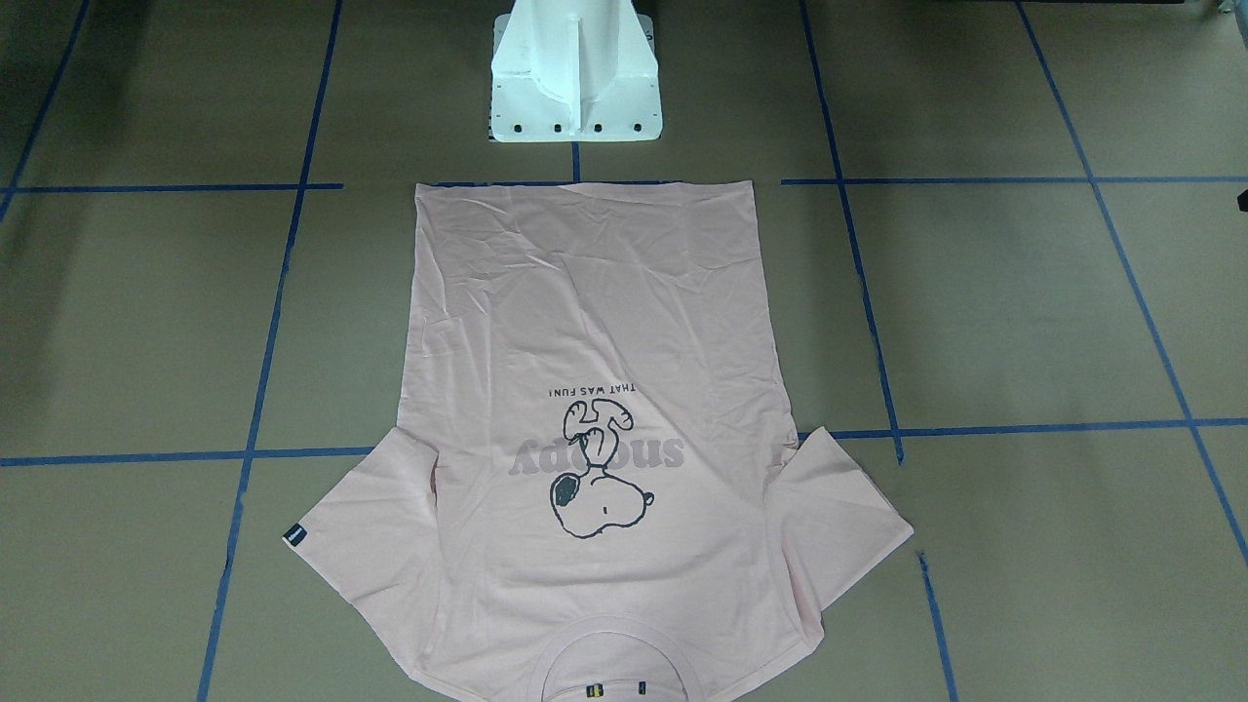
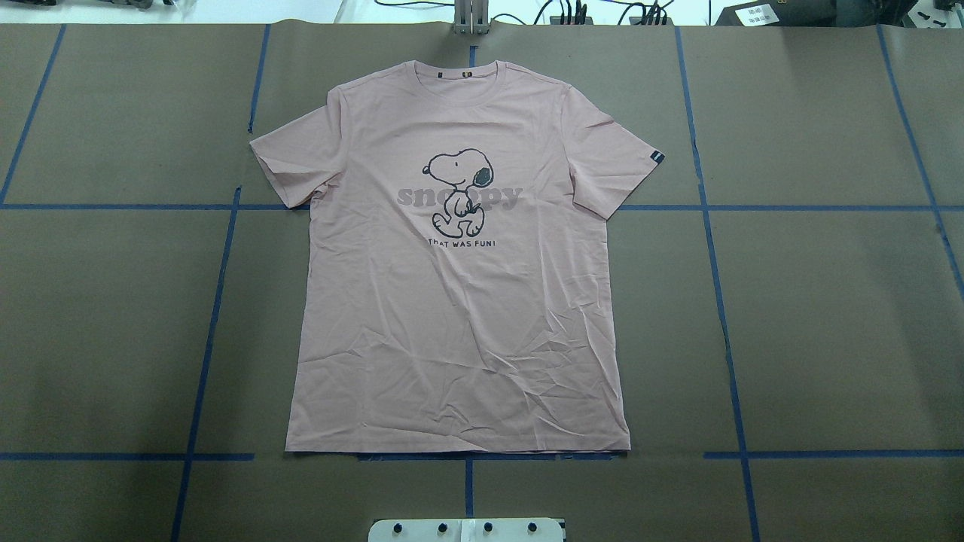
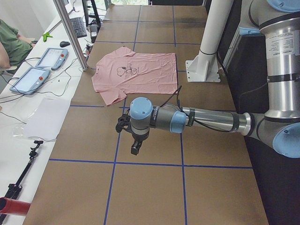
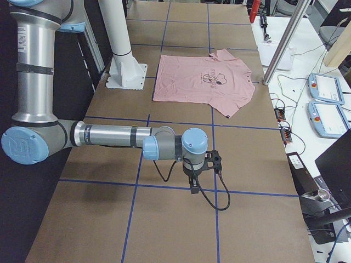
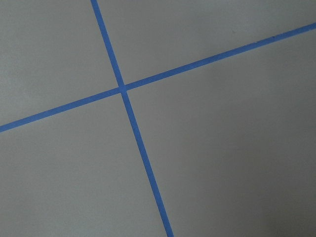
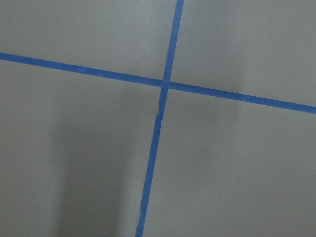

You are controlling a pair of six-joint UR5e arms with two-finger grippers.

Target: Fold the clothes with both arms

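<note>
The pale pink short-sleeved T-shirt [image 2: 459, 316] lies flat in the middle of the brown taped surface [image 2: 828, 316], hem near the robot. The black left tool [image 3: 135, 149] and black right tool [image 4: 193, 187] hang well apart from it, one each side. Nobody can tell if they are clenched.

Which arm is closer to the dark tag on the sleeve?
Right. Right gripper hangs on the sleeve tag side of the T-shirt; left gripper beyond the opposite sleeve.

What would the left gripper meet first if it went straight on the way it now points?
It points down, so the left gripper would probably first meet the bare brown table, near a crossing of blue tape. The T-shirt lies well off that line.
</note>
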